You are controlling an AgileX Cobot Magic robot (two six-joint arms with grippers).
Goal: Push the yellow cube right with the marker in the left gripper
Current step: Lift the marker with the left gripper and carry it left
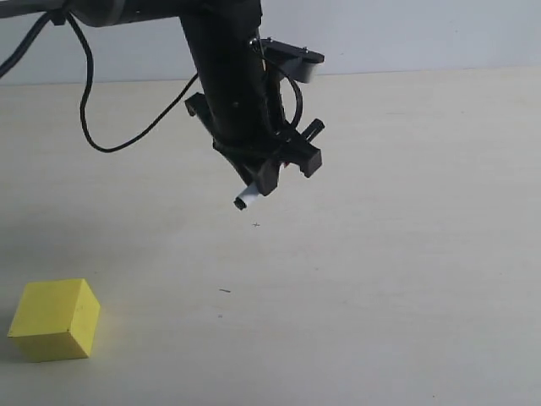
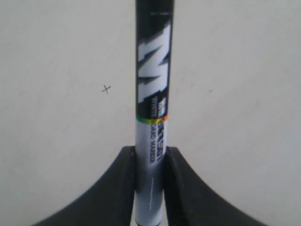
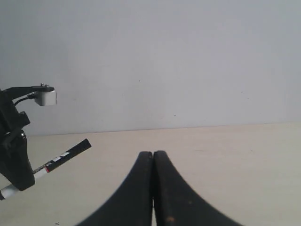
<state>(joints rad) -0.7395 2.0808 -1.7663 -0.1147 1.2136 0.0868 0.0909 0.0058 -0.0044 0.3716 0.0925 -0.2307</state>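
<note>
We count one cube point(image 1: 55, 320), plain yellow, resting on the table point(image 1: 406, 254) in the lower left corner of the exterior view, its top and two sides showing. There is one marker point(image 2: 153, 94), and it is nowhere near the cube: it sits in the left gripper point(image 1: 265, 173), which hangs in the upper middle of that view, well apart from the cube, up and to its right. The gripper's two fingers point(image 2: 126, 172) are clamped on the marker's white barrel, one on each side. In the exterior view only a short white and black end pokes out below them, slanting down to the left. The left wrist view shows the rest of the barrel running out from the fingers, with large lettering and a thin coloured band. One black cable point(image 1: 101, 127) loops down from the arm in the upper left of the exterior view, and one small grey camera point(image 1: 296, 57) sits on the wrist. The second gripper, the right gripper point(image 3: 153, 157), shows only in its own wrist view; its two fingers are pressed together with nothing between them. Beyond it we see the pale wall point(image 3: 164, 56) and, to one side, the left arm with the tilted marker. On the table we count two small marks: a cross point(image 1: 256, 225) just under the marker's end and a short dash point(image 1: 224, 291) lower down.
</note>
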